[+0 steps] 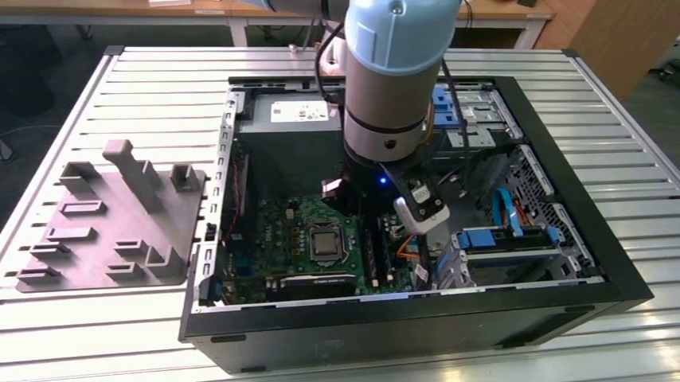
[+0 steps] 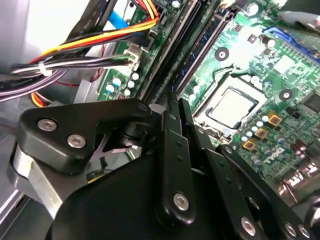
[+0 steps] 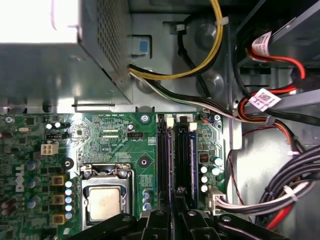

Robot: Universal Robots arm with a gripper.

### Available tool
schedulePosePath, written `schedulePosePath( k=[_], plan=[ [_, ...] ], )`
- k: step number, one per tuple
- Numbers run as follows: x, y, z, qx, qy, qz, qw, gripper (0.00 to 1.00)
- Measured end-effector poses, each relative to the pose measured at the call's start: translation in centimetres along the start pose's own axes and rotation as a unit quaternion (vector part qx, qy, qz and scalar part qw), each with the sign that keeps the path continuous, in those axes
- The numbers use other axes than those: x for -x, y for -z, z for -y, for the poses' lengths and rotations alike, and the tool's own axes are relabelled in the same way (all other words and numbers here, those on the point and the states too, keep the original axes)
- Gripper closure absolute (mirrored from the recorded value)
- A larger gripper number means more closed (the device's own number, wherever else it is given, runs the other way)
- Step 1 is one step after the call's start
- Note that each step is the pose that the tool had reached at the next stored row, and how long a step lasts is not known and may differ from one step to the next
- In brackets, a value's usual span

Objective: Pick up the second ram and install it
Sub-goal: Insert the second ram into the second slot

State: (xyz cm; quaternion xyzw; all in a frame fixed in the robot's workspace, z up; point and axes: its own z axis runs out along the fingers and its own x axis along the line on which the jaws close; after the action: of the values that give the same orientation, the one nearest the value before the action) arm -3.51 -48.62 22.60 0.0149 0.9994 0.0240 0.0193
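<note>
Gripper is down inside the open PC case, right over the motherboard. Fingers are closed to a narrow gap. In the first wrist view they pinch a thin dark board seen edge-on. That looks like the second ram, held upright and lined up lengthwise with the memory slots. Can't tell if it's seated in a slot or just above it.

Just beside the slots is the CPU socket with its bare metal lid. On the slots' other side, white connectors take black/white cable bundles. Further out, a yellow/black harness runs past the perforated power supply box at the board's far edge.

In the exterior view the arm drops near-vertical into the middle of the case, with a blue light showing low on the wrist. Blue drive brackets sit toward the exterior view's right. Outside the case, on the exterior view's left, a grey pegged tray lies flat on the slatted metal table, just beside the case wall.
</note>
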Motion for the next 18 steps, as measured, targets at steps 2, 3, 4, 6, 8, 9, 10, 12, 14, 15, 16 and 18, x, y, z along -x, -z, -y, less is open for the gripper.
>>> schedulePosePath(
  k=[2,3,4,6,8,9,10,12,14,15,16,18],
  plan=[
    [0.02,0.46,-0.02,-0.0001,0.000,0.0000,1.0000,0.82],
    [0.03,0.71,-0.04,0.0000,0.000,0.0000,1.0000,0.82],
    [0.04,0.95,-0.05,0.0000,0.000,0.0000,1.0000,0.82],
    [0.06,1.43,-0.07,0.0000,0.000,0.0000,1.0000,0.82],
    [0.08,1.94,-0.10,0.0000,0.000,0.0000,1.0000,0.82],
    [0.09,2.24,-0.11,-0.0001,0.000,0.0000,1.0000,0.82],
    [0.10,2.49,-0.12,0.0000,0.000,0.0000,1.0000,0.82],
    [0.11,2.98,-0.15,0.0000,0.000,0.0000,1.0000,0.82],
    [0.13,3.33,-0.16,-0.0001,0.000,-0.0001,1.0000,0.82],
    [0.13,3.32,-0.17,0.0001,0.000,0.0000,1.0000,0.82],
    [0.13,3.32,-0.17,0.0001,0.000,0.0000,1.0000,0.82],
    [0.13,3.32,-0.17,0.0000,0.000,0.0000,1.0000,0.82]
  ],
)
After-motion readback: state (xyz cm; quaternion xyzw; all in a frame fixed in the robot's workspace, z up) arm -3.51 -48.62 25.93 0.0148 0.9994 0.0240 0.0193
